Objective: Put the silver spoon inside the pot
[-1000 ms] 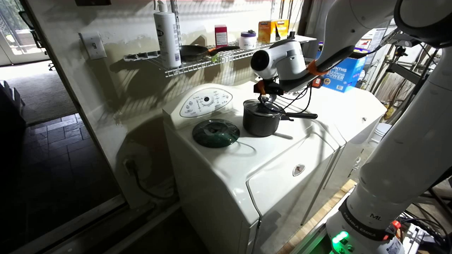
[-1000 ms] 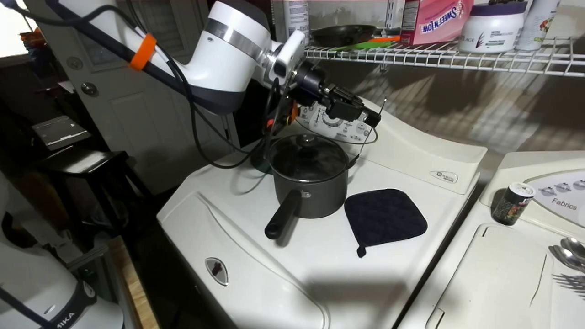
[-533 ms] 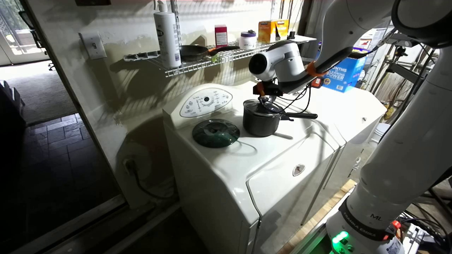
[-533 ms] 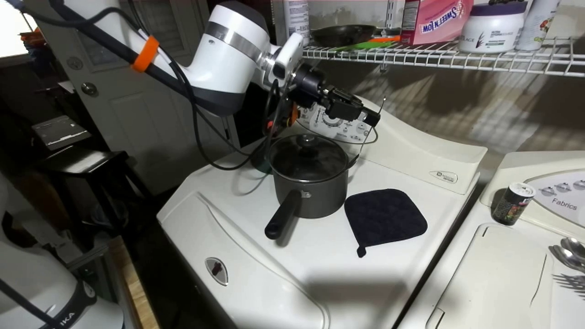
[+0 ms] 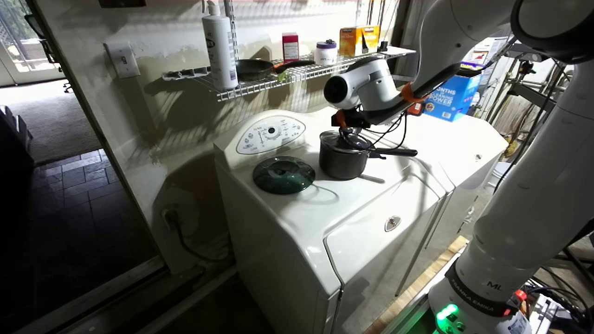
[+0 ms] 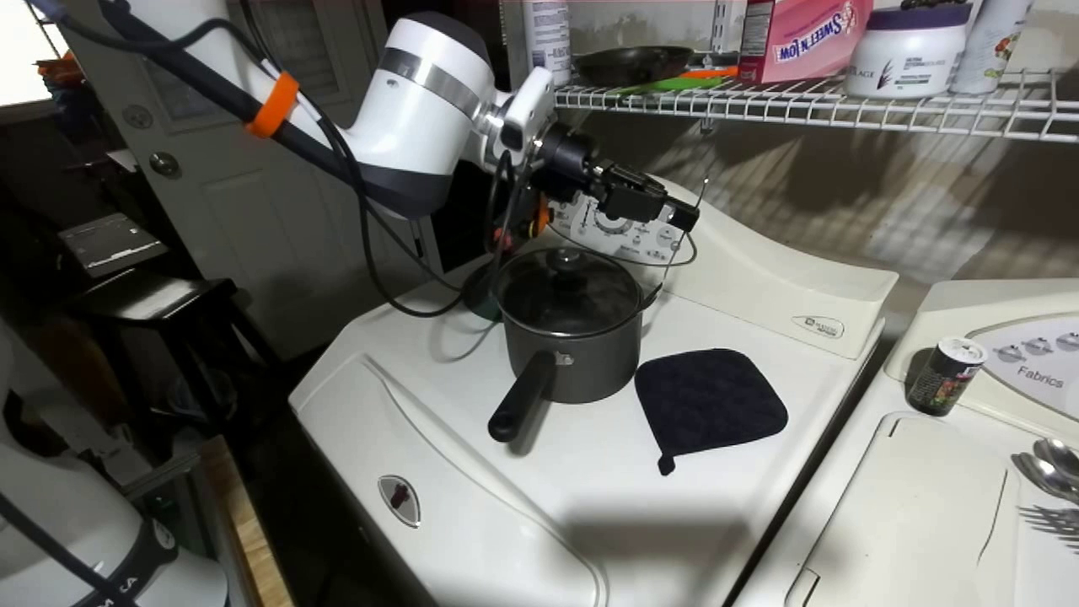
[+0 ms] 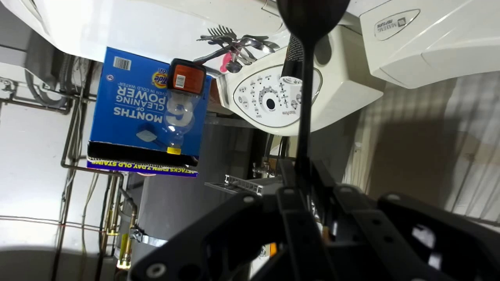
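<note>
The silver spoon (image 7: 312,17) looks dark in the wrist view. My gripper (image 7: 304,168) is shut on its thin handle. In an exterior view the gripper (image 6: 687,216) holds the spoon (image 6: 652,295) steeply tilted, bowl down, beside the pot's rim. I cannot tell whether the bowl touches the pot. The dark grey pot (image 6: 582,371) stands on the white machine with a glass lid (image 6: 539,299) on top. In the other exterior picture the pot (image 5: 342,164) stands below the wrist, and the fingertips and spoon are hidden.
A dark green disc (image 5: 284,175) lies beside the pot. A black pot holder (image 6: 712,400) lies on its other side. A wire shelf (image 6: 809,105) with goods runs above. A small can (image 6: 948,375) and loose cutlery (image 6: 1049,468) are on the neighbouring machine. Cables hang from the arm.
The arm has shifted slightly, with the spoon still held. The pot and its lid have not moved.
</note>
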You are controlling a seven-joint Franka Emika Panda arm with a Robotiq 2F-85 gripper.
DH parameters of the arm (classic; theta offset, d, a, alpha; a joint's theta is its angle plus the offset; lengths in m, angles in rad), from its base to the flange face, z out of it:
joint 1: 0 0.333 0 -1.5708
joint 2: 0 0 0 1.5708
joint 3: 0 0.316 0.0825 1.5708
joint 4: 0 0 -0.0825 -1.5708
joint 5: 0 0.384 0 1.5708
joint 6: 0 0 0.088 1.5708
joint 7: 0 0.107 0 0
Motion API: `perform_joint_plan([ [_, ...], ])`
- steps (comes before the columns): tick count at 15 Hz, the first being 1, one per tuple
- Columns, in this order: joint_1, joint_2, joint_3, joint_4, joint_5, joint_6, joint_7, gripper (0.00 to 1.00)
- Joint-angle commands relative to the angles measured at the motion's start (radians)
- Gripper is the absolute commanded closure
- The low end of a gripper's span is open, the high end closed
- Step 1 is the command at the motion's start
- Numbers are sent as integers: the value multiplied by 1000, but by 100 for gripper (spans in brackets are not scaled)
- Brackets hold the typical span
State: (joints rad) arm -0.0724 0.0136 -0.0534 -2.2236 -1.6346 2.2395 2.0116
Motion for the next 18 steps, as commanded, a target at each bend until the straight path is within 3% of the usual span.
perform_joint_plan([
  [1, 13, 11, 6, -6, -46, -38, 53, 96],
  [18, 28, -3, 12, -70, -175, -92, 139, 96],
])
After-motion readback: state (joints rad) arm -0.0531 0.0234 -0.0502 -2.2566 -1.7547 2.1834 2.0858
